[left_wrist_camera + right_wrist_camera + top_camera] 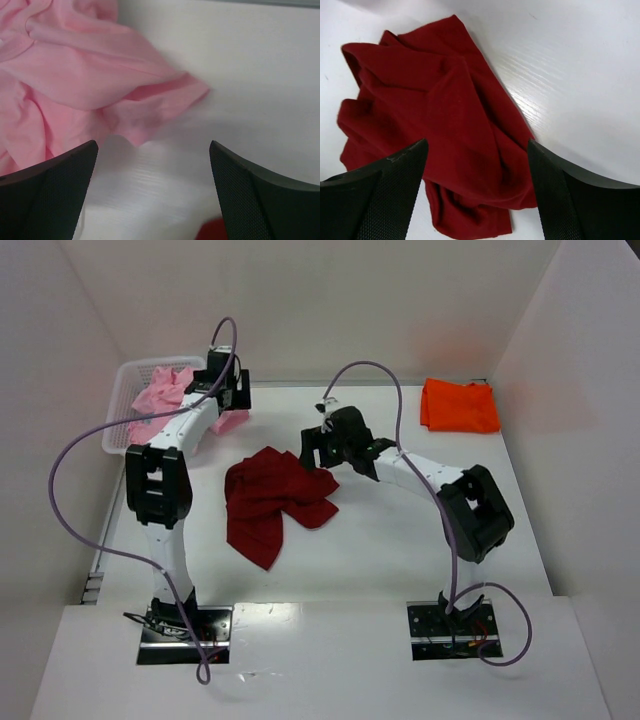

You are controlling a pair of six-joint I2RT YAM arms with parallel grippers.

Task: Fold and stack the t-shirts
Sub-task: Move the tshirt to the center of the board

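Because the dark red t-shirt [445, 130] lies directly under my right pincer [476, 145], this is the arm that should take it, in my judgement. Both fingers of this pincer stand wide apart, one on each side of the cloth, and they grip nothing. From above, the pincer hangs over the far right corner of the shirt, and the rest of the cloth spreads from there towards the near left. The shirt is crumpled, not flat, but its longer direction goes from far to near with a small tilt to the left. In the right wrist view this long axis runs away from me between the fingers, so a closing would pinch across the narrow width, near one edge. My left pincer [153, 145] is also open and empty. It is farther from the red shirt, at the far left, just beside the pink t-shirt [75, 75], whose loose corner lies on the white surface [400, 540] in front of the fingers. More pink cloth fills the white mesh basket [125, 375] at the far left corner; I cannot tell if it is one shirt or several. The orange t-shirt [460, 405] lies already folded at the far right, well apart from both arms. White walls [350, 300] close the surface on three sides, and the middle gives enough room to spread the red shirt flat.
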